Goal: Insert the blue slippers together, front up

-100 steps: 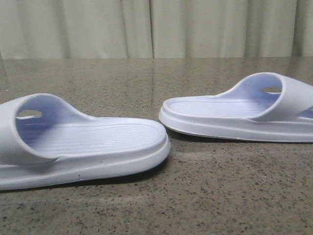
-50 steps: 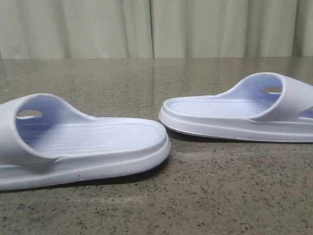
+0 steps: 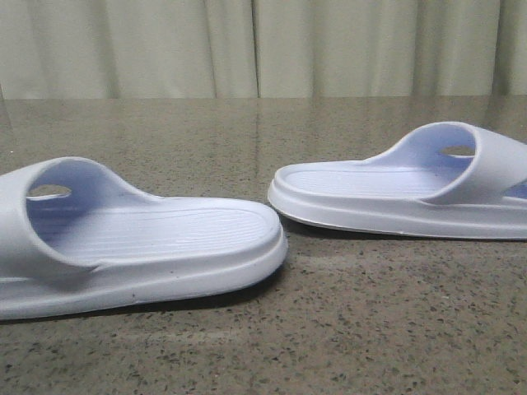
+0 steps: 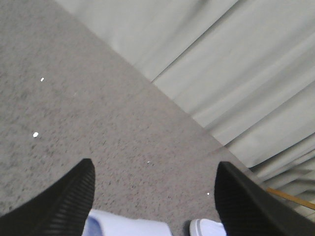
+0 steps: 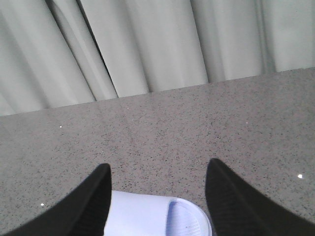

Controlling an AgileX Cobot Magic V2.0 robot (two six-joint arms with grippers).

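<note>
Two pale blue-white slippers lie flat on the speckled table, soles down and apart. In the front view the left slipper is nearer and the right slipper is farther back. Neither gripper shows in the front view. My left gripper is open and empty above the table. The left slipper's strap and the end of the other slipper show at the view's edge between its fingers. My right gripper is open and empty, with the right slipper between and below its fingers.
The grey-brown speckled stone table runs back to a pale curtain. The curtain also shows in the left wrist view and in the right wrist view.
</note>
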